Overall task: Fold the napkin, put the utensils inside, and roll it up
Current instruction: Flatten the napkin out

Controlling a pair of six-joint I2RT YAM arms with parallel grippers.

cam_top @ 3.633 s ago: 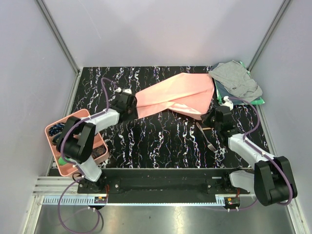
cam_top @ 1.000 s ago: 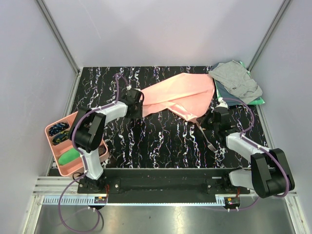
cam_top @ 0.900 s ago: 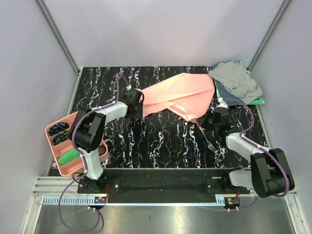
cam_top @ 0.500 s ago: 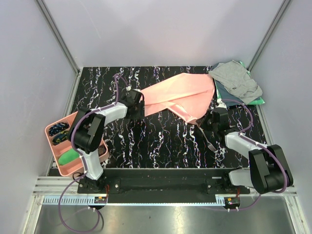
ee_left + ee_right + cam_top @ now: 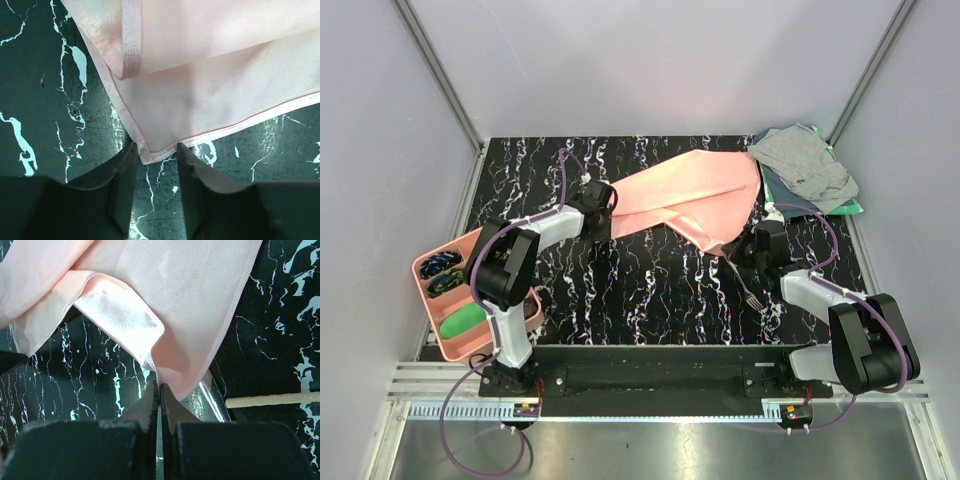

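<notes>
The salmon-pink napkin (image 5: 690,190) lies crumpled across the back middle of the black marbled table (image 5: 650,290). My left gripper (image 5: 603,225) is at its left end. In the left wrist view the gripper (image 5: 154,156) is open, and the hemmed napkin corner (image 5: 146,152) lies on the table between its fingertips. My right gripper (image 5: 738,250) is shut on the napkin's front right fold (image 5: 165,355), pinched thin between the tips of the gripper (image 5: 159,386). A silver fork (image 5: 745,283) lies just in front. A shiny metal utensil (image 5: 212,399) and a pale stick (image 5: 272,400) show beside the fold.
A grey cloth (image 5: 805,165) on a green cloth (image 5: 850,208) lies heaped in the back right corner. A pink tray (image 5: 432,320) holding small items sits at the table's left edge. Grey walls enclose the table on three sides.
My right gripper has kept hold of the napkin's front right fold. My left gripper has moved only slightly at the napkin's left corner.
</notes>
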